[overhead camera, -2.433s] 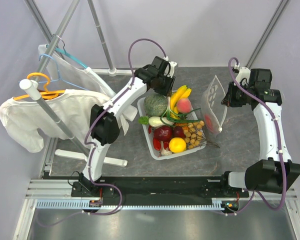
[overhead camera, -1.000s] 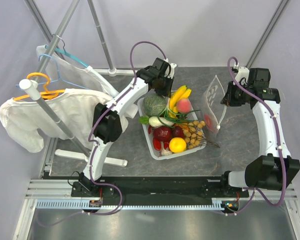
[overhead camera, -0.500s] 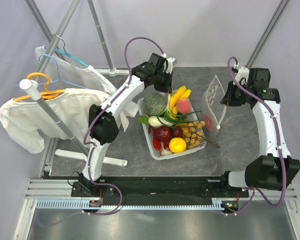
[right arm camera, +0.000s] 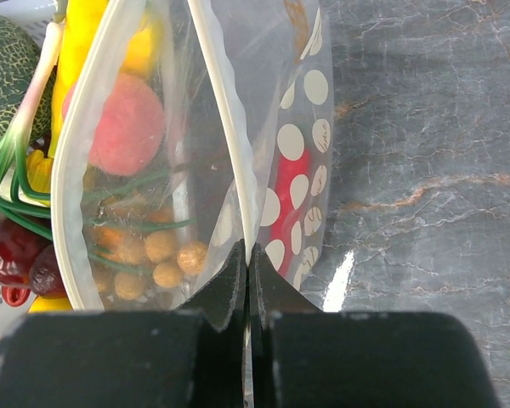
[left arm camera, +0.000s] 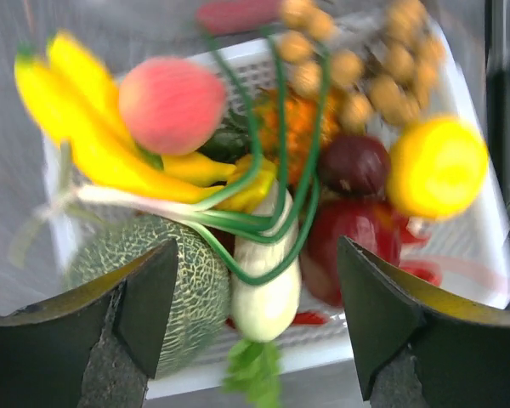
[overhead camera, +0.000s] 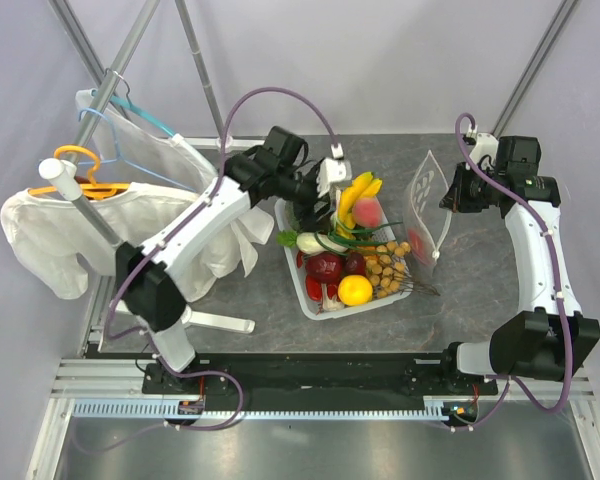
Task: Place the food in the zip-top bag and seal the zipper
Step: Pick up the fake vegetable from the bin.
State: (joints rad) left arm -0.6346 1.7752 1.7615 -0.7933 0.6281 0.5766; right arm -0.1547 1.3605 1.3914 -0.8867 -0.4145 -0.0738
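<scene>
Right gripper (right arm camera: pixel 248 255) pinches the zip-top bag (right arm camera: pixel 302 127) at its rim, propping the mouth open for loading; left gripper (left arm camera: pixel 255 285), jaws spread, hovers above the food (left arm camera: pixel 170 106) in the basket (left arm camera: pixel 486 251).

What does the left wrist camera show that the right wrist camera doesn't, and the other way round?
Only the left wrist: the open left gripper and the long white vegetable below it. Only the right wrist: the right gripper shut on the edge of the dotted zip-top bag, with a red shape showing through the plastic. Both: the peach, the banana bunch and the netted melon.
</scene>
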